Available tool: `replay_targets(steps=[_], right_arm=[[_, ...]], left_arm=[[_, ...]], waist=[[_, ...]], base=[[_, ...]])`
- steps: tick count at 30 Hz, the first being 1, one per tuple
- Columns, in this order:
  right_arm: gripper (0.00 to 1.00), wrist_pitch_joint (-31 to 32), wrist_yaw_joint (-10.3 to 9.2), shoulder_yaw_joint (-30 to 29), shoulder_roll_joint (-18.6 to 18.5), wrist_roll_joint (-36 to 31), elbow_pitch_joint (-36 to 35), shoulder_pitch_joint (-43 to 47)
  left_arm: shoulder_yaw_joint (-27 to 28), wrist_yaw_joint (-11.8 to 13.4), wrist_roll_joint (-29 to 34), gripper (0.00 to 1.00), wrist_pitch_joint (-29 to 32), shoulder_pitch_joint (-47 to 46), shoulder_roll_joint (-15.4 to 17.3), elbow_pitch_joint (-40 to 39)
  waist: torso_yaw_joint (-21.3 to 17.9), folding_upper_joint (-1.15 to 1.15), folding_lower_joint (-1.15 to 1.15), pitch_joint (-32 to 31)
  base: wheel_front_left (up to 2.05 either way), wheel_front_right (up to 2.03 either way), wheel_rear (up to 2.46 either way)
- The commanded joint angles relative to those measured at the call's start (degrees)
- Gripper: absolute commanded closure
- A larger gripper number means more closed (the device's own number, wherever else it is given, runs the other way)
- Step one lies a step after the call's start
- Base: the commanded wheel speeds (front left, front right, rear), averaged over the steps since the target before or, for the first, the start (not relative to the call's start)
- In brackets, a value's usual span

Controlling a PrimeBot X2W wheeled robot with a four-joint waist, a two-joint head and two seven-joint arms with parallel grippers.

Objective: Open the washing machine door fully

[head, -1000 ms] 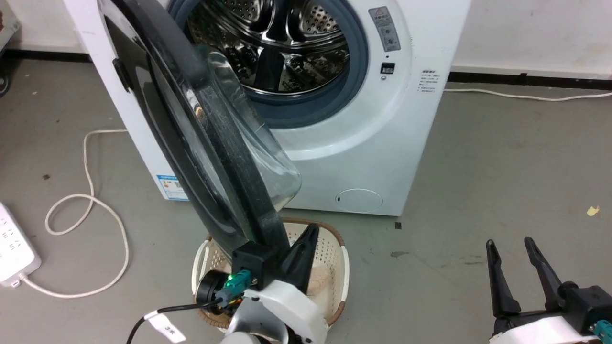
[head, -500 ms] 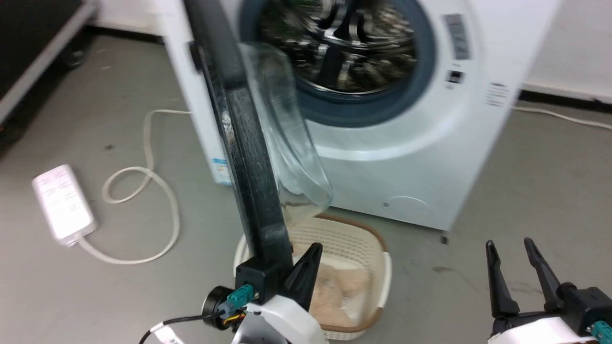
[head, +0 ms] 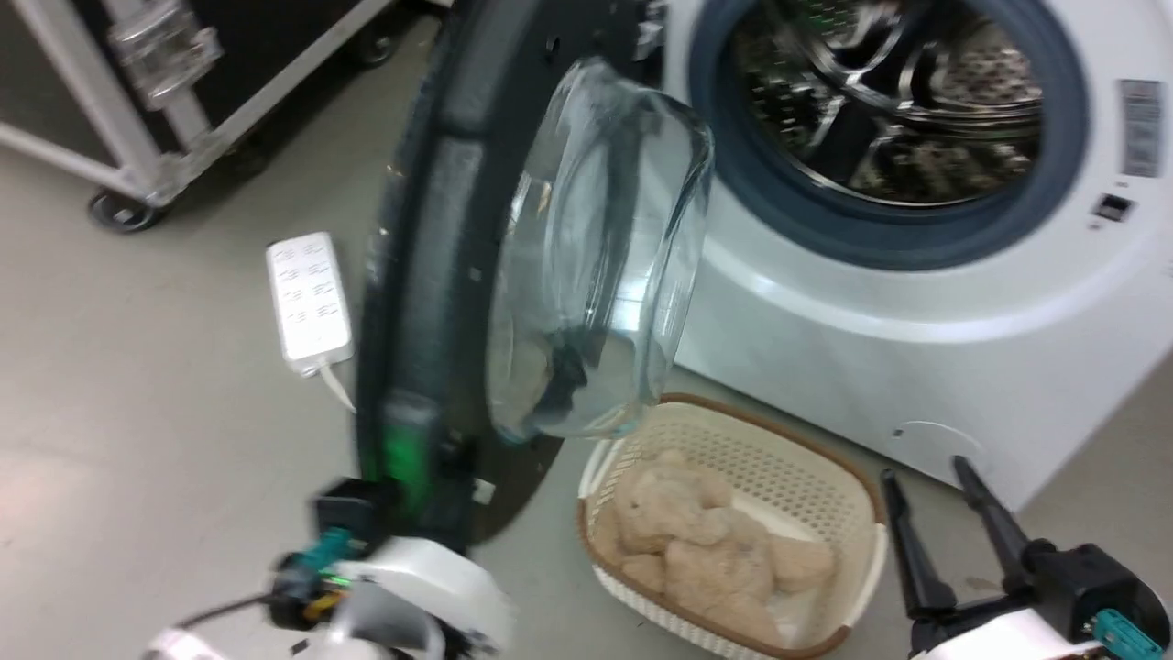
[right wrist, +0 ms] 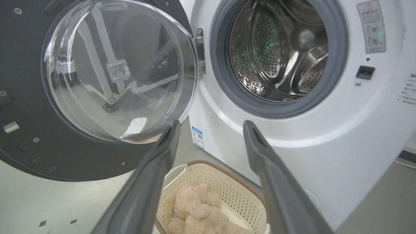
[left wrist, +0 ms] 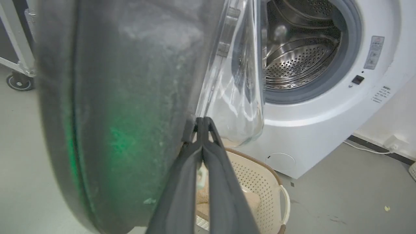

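Swung wider than a second ago: note the washing machine door [head: 431,275] no longer edge-on in the head view but turned to show its inner face and glass bowl [head: 596,257], allowing for a head camera turned leftward as well. Hangs from the hinge at the left of the washing machine [head: 916,367], drum opening uncovered, lower edge just beside the basket [head: 733,417] of beige plush [head: 706,541]. Judge the swing as well past halfway yet probably short of full. See the left gripper [left wrist: 203,119] with fingers pressed together, tips at the seam between black rim and bowl, lying along the door's inner side; cannot tell whether any lip is pinched there. See the right gripper [head: 924,469] idle, fingers apart, low beside the basket. To finish well: push the inner face outward along the hinge's arc, not straight sideways; bear on the black rim, never on the glass; slow down near the hinge stop; mind the power strip [head: 307,298] and the wheeled case [head: 137,92] on the far side of the door; hold the right arm clear of basket and machine.
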Motion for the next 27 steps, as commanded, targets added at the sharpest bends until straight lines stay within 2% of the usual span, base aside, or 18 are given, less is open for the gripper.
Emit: replay_targets(steps=[1, 5, 10, 14, 19, 23, 27], right_arm=[[0.0, 0.13, -0.05, 0.05, 0.14, -0.32, -0.35, -0.49], [0.0, 1.11, -0.05, 0.18, 0.14, -1.66, -1.16, -1.5], [0.0, 2.91, -0.05, 0.54, -0.05, -3.61, -3.01, -3.22], [0.0, 4.62, -0.05, 0.36, -1.73, -4.31, -5.02, -4.58], [0.0, 6.48, -0.05, -1.0, -3.75, -4.15, -7.04, -5.17], [0.0, 6.85, -0.05, -0.94, -4.58, -3.85, -7.9, -5.53], [0.0, 6.46, -0.05, -1.52, -4.36, -3.55, -7.61, -5.66]], left_arm=[[1.05, 0.43, -0.3, 1.0, -0.36, -0.51, 0.73, -0.27], [5.96, 0.92, -2.61, 1.0, -0.33, -3.16, 3.21, -0.01], [13.32, 1.67, -6.24, 1.0, -1.02, -7.69, 6.49, 2.53], [17.64, 0.0, -8.38, 1.0, -1.5, -12.29, 10.65, 6.75], [22.1, -1.92, -12.02, 1.0, -2.22, -18.63, 13.69, 14.08], [23.36, -2.91, -12.01, 1.0, -4.03, -22.07, 16.08, 18.94], [23.59, -4.03, -11.89, 1.0, -6.3, -23.58, 16.87, 21.98]], waist=[[1.53, 0.0, 0.0, 1.6], [2.12, 0.0, 0.0, 4.53], [0.91, 0.0, 0.0, 9.21], [-0.61, 0.0, 0.0, 13.25], [-1.65, 0.0, 0.0, 17.16], [-2.68, 0.0, 0.0, 18.78], [-3.23, 0.0, 0.0, 18.39]], base=[[0.0, 0.0, 0.0], [0.0, 0.0, 0.0], [0.0, 0.0, 0.0], [0.0, 0.0, 0.0], [0.0, 0.0, 0.0], [0.0, 0.0, 0.0], [0.0, 0.0, 0.0]])
